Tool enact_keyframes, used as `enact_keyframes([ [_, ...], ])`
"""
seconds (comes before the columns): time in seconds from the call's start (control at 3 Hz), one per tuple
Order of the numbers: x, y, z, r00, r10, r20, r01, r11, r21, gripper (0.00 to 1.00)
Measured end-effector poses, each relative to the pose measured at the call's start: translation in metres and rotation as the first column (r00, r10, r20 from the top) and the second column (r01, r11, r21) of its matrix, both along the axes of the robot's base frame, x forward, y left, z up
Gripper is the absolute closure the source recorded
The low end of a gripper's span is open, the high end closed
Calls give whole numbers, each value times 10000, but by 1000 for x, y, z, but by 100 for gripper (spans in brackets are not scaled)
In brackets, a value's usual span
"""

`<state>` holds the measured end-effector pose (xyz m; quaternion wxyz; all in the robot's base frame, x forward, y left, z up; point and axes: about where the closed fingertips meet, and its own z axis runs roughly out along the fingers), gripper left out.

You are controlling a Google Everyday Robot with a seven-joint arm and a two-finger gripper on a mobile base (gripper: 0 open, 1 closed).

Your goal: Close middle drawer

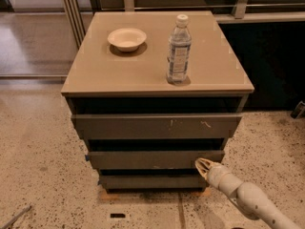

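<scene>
The middle drawer [152,159] is a plain grey-brown front between the scratched top front [157,126] and the narrow lowest front [147,181]. It stands out only a little, with a thin dark gap above it. My gripper [203,167] comes in from the lower right on a pale arm and presses against the right end of the middle drawer's front.
The cabinet top [95,75] carries a white bowl [127,38] at the back left and an upright water bottle [179,50] at the right. Speckled floor lies all around. A dark panel stands to the right, and metal rails behind.
</scene>
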<state>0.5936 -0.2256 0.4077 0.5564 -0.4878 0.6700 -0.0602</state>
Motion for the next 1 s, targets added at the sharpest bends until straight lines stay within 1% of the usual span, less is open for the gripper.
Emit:
enact_keyframes([
  [0.33, 9, -4, 0, 9995, -314, 100, 314, 9995, 26, 100],
  [1.0, 7, -4, 0, 9995, -313, 99, 313, 9995, 26, 100],
])
